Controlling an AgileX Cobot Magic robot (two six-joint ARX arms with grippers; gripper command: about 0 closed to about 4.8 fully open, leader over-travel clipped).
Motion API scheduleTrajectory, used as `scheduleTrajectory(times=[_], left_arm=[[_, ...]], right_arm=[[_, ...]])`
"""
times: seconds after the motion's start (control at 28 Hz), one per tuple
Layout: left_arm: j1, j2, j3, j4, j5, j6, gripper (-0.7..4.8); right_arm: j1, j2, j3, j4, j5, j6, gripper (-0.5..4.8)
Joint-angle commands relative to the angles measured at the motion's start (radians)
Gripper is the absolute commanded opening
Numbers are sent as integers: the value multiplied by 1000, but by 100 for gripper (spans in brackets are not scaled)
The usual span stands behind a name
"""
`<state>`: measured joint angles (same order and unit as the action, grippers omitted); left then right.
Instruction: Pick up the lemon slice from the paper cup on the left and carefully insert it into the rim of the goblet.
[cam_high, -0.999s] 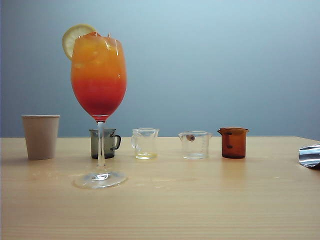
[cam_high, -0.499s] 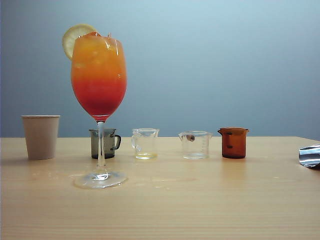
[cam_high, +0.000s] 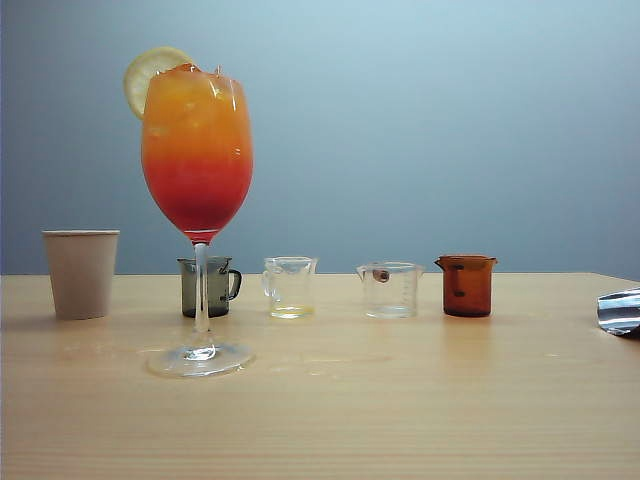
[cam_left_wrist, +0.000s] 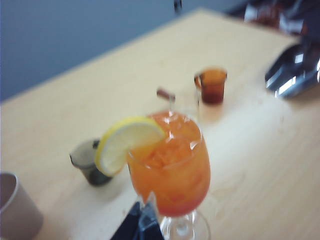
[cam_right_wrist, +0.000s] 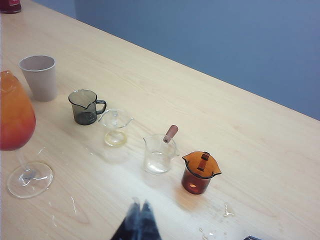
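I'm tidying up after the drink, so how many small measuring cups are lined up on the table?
4, in a row behind the goblet: dark grey handled cup, clear cup with yellowish liquid, clear empty cup, amber cup. None looks hidden.

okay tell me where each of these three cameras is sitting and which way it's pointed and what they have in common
Exterior view: low at the table's edge, facing the blue wall across the goblet, paper cup and small beakers; a shiny metal scoop shows at the right edge.
Left wrist view: above, looking down on the lemon slice seated on the goblet's rim; the shut left gripper shows.
Right wrist view: high, looking down over the beaker row; the shut right gripper shows.
Shared: all three show the goblet, paper cup and amber beaker.
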<state>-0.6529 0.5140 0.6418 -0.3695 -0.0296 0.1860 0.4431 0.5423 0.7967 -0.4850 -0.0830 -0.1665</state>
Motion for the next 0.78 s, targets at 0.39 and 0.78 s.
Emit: scheduleTrajectory(times=[0.39,0.78], left_arm=[[1,-238,-316,351,-21,-7,-5],[209,-487,-474,363,-15,-72,-6]], right_arm=[[0,0,3,13,3,2,-1],[1,0,4,11,3,2,-1]])
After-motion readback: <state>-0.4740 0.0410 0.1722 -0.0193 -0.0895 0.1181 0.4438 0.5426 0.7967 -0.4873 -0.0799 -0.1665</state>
